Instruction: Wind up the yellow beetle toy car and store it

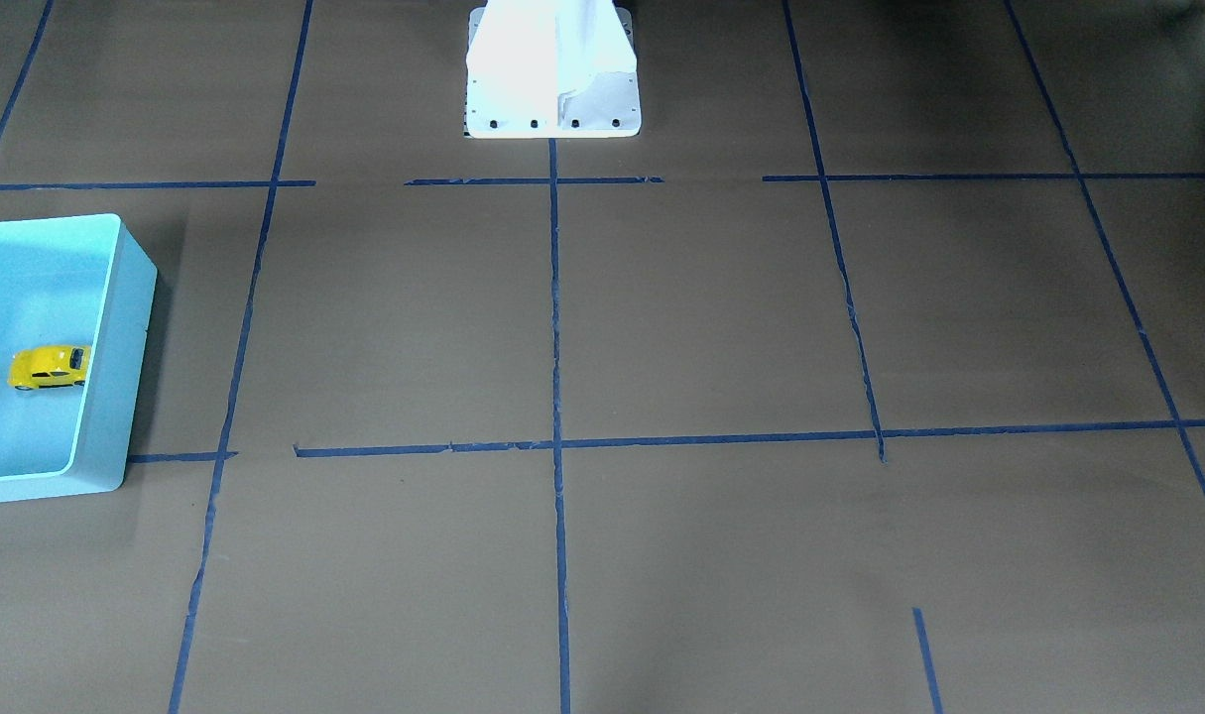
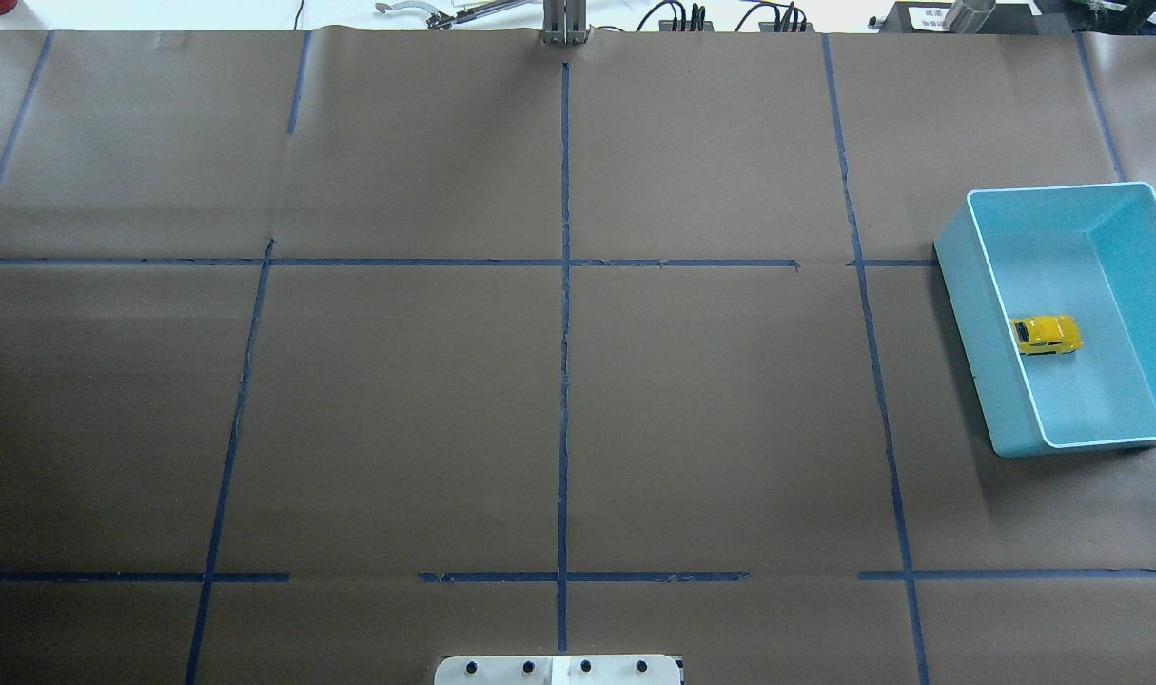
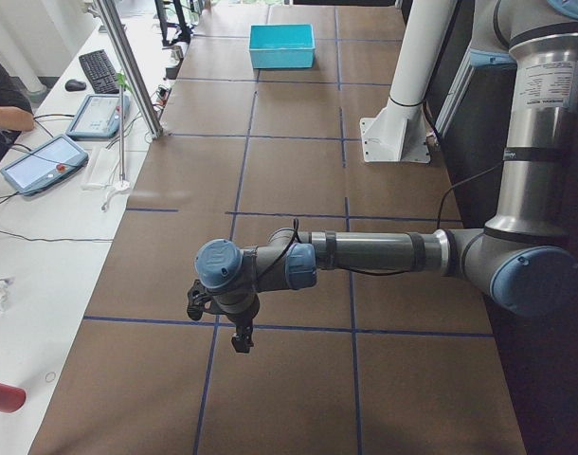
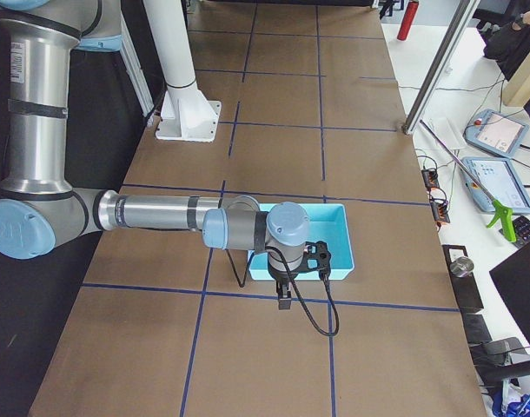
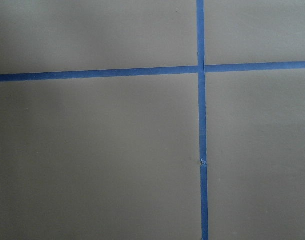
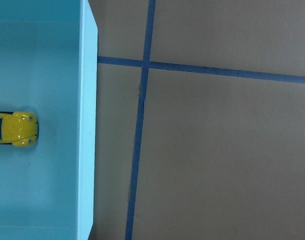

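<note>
The yellow beetle toy car stands on its wheels on the floor of a light blue bin at the table's right side. It also shows in the front-facing view and at the left edge of the right wrist view. My right gripper hangs high above the table just outside the bin's near wall. My left gripper hangs over bare paper at the table's left end, far from the car. Both grippers show only in the side views, so I cannot tell whether they are open or shut.
Brown paper with a blue tape grid covers the table. The white robot base stands at the table's robot-side edge. Tablets and a keyboard lie on a side desk beyond the far edge. The bin wall runs along the right wrist view.
</note>
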Robot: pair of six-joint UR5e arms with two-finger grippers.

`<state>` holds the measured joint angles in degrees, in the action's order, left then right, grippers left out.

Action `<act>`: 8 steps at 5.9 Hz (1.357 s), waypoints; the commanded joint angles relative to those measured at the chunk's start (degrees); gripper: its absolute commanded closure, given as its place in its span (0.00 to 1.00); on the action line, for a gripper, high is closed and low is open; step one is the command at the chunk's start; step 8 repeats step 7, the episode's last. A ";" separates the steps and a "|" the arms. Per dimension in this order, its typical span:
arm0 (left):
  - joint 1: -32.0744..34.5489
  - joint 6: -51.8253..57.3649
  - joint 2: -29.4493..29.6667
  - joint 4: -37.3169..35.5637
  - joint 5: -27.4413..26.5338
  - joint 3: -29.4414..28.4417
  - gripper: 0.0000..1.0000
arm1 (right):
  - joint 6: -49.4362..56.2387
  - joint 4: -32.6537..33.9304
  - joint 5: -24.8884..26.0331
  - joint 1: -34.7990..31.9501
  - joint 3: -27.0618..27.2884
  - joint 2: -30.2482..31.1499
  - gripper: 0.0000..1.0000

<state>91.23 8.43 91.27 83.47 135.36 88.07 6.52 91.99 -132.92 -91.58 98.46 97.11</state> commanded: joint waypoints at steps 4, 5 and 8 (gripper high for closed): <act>0.00 -4.57 0.40 -0.15 -0.19 0.26 0.00 | -0.02 0.38 0.03 0.00 0.50 0.27 0.00; 0.00 -4.04 0.31 0.02 -0.19 0.18 0.00 | -0.02 0.38 -0.06 0.00 0.50 0.36 0.00; 0.00 -3.95 0.31 1.42 -0.10 -0.08 0.00 | -0.02 0.38 0.03 0.00 0.41 0.27 0.00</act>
